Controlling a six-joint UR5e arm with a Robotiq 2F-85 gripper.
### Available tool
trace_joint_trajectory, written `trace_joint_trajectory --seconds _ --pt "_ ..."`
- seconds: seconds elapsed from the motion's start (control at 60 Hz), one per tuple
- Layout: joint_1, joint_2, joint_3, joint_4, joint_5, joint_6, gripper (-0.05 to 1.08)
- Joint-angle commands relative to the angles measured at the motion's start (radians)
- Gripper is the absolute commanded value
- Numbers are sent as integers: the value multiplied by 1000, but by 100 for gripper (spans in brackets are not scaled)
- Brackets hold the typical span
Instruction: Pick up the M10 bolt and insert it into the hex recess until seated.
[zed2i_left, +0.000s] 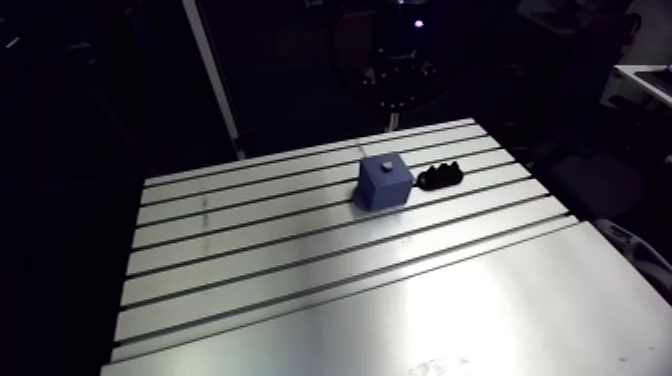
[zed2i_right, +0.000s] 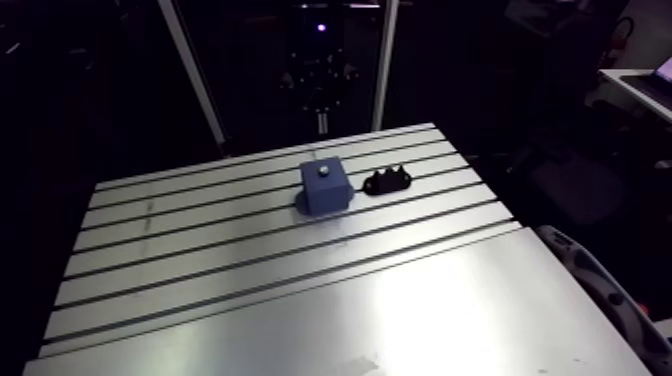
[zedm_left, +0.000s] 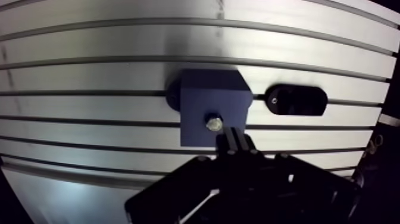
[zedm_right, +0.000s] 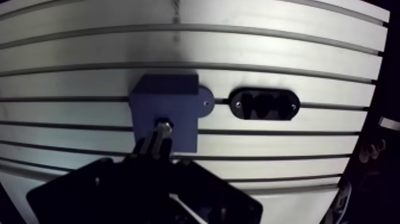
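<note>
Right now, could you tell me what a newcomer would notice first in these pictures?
A blue block stands out near the far side of the slotted table, a small grey bolt showing in its top. A black fixture lies just beside it.

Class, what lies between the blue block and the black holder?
Nothing: the blue block and black holder stand apart, only bare table between, in the wrist view.
</note>
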Motion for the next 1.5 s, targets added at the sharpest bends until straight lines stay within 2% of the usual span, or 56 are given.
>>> trace_joint_trajectory --seconds 0.017,0.233,0.5,0.833,1.083,1.5 --pt "4 -3 9 10 -20 -22 108" --pt "5 -1 27 0 -13 -22 108" --pt "1 -1 62 -12 -12 -19 108" --pt "-1 -1 102 -100 -8 -32 108" --pt "-4 0 104 -104 3 -42 108" --pt "-4 0 110 -116 4 -44 108"
